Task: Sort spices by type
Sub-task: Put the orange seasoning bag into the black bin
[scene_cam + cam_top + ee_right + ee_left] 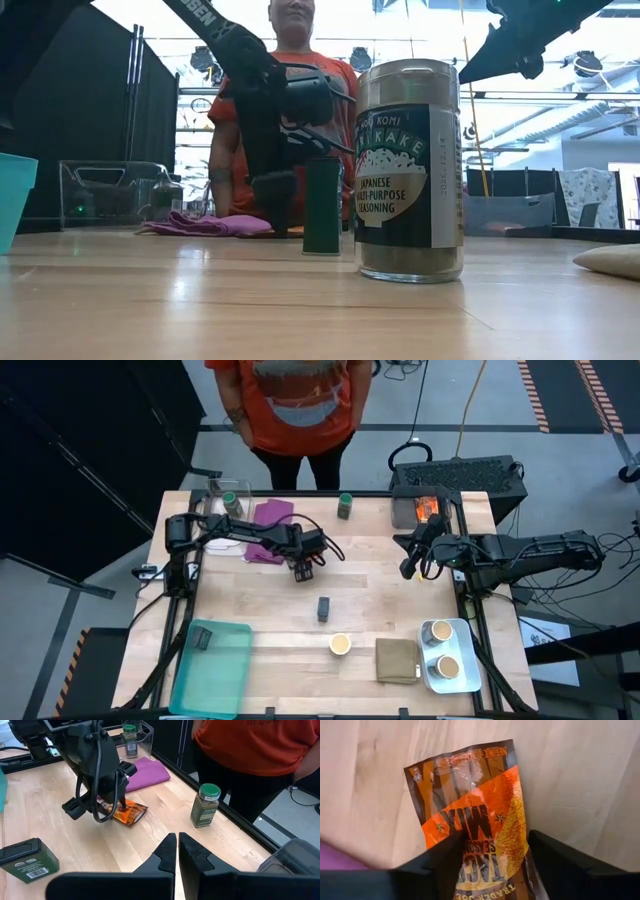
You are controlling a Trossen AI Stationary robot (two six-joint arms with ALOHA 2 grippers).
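An orange packet (470,815) lies flat on the table just right of the purple cloth (268,530). My left gripper (492,845) stands over it, pointing steeply down and open, with a finger at each side of the packet's near end. My right gripper (408,570) hangs shut and empty at the table's right. A dark block (324,608) and a tan-topped jar (340,645) stand mid-table. A green-lidded jar (345,506) stands at the far edge. My left gripper straddles the packet's near end (485,865) from above, its fingers (445,857) at the two long edges. The packet lies flat on the wood. Whether the fingers touch it, I cannot tell.
A teal tray (225,680) at front left holds a dark block (200,637). A grey tray (462,650) at front right holds two tan-topped jars, beside an olive cloth (397,660). A clear bin (218,495) holds a green-lidded jar. A person stands behind the far edge.
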